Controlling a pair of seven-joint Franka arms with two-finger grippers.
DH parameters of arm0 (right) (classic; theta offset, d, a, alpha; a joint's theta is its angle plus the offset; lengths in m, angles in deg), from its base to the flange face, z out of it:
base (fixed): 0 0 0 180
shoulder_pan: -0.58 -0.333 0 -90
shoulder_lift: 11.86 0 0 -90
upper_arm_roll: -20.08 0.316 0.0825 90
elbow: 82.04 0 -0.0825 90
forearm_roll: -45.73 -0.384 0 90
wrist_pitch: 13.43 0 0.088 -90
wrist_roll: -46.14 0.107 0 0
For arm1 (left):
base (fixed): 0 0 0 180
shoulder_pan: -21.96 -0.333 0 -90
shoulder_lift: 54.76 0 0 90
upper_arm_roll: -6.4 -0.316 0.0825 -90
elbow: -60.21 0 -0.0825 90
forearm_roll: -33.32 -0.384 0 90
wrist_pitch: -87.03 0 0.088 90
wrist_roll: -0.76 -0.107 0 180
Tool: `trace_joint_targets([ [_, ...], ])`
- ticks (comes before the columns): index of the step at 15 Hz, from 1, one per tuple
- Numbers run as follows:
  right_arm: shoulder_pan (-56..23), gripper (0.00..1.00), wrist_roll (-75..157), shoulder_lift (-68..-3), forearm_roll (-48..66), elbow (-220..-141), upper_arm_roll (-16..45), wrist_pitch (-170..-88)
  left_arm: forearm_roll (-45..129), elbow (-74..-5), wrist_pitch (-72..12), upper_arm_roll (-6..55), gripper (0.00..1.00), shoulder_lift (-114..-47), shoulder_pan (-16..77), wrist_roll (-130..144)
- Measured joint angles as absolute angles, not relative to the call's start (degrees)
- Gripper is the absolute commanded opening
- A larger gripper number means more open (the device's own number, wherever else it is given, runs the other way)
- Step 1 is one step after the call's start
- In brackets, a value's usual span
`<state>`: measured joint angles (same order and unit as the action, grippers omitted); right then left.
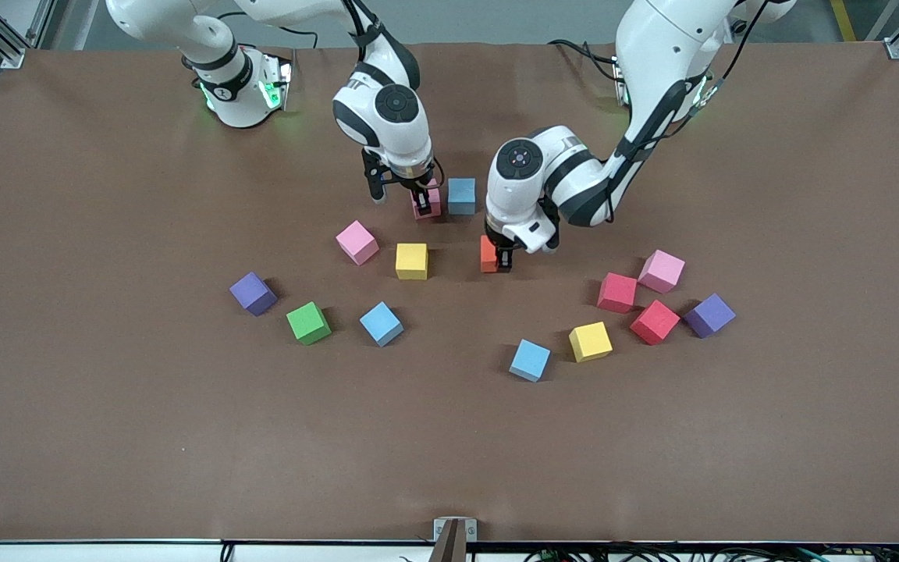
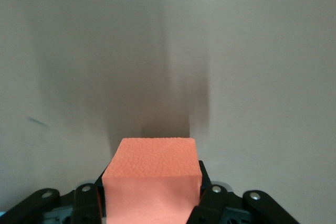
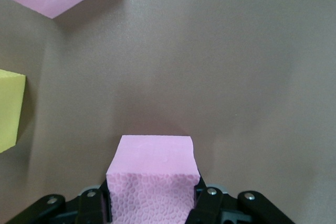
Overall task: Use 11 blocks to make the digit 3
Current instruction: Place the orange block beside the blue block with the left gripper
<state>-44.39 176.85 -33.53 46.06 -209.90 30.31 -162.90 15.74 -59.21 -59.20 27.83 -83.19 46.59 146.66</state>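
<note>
Gripping a matte orange cube (image 1: 488,254) — left gripper (image 1: 501,261) bent low at table centre — right gripper (image 1: 421,204) clamps a pink cube (image 1: 428,200) beside a blue cube (image 1: 462,195).

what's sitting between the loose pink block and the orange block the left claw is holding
A yellow block lies between the loose pink block and the orange block in the left claw, per the front view.

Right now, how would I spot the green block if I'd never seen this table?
Start at the right arm's end of the brown table. The green block lies between a purple cube and a light blue cube. It is the only green one.
</note>
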Motion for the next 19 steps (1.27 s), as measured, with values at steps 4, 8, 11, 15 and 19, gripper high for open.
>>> trace_joint_targets([
  [4,-44.43,0.01,177.13,-33.71,46.06,-209.67,30.33,-162.89,15.74,-64.09,-59.98,30.69,0.34,-80.3,46.65,149.49],
  [8,-44.45,0.01,177.7,-34.07,46.06,-209.14,30.38,-162.87,15.74,-68.06,-62.66,32.21,0.34,-79.15,46.68,151.33],
  [11,-44.45,0.01,178.04,-34.39,46.06,-208.59,30.42,-162.69,15.74,-70.2,-65.08,32.82,0.34,-78.74,46.68,152.16],
  [15,-44.72,0.02,178.11,-34.6,46.06,-208.27,30.43,-162.7,15.74,-70.92,-65.46,33.36,0.34,-78.45,46.79,153.68],
  [19,-44.93,0.02,178.14,-34.68,46.06,-208.14,30.43,-162.7,15.74,-71.17,-65.48,33.45,0.34,-78.34,47.76,154.18],
])
